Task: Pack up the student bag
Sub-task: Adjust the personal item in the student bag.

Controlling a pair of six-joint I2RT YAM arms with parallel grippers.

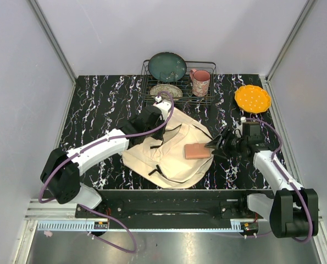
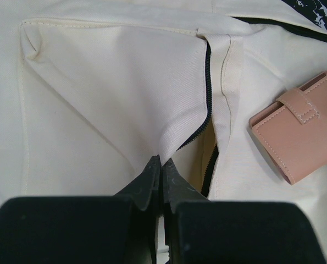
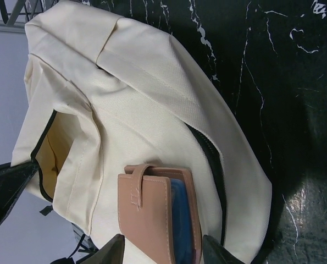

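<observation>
The cream student bag (image 1: pixel 163 157) lies flat in the middle of the black marble table; it also shows in the left wrist view (image 2: pixel 97 82) and the right wrist view (image 3: pixel 141 110). My left gripper (image 1: pixel 159 127) is shut on a fold of the bag's cream flap (image 2: pixel 161 165) beside its black zipper (image 2: pixel 207 82), holding the pocket open. A pink wallet (image 1: pixel 197 151) with a strap and blue inside lies on the bag, also in both wrist views (image 2: pixel 303 129) (image 3: pixel 158 214). My right gripper (image 1: pixel 215 146) is open, its fingertips on either side of the wallet (image 3: pixel 163 253).
A wire dish rack (image 1: pixel 204 99) stands at the back with a teal plate (image 1: pixel 167 66), a patterned plate (image 1: pixel 166 91) and a pink mug (image 1: pixel 200 82). An orange plate (image 1: pixel 252 98) lies at the back right. Grey walls enclose the table.
</observation>
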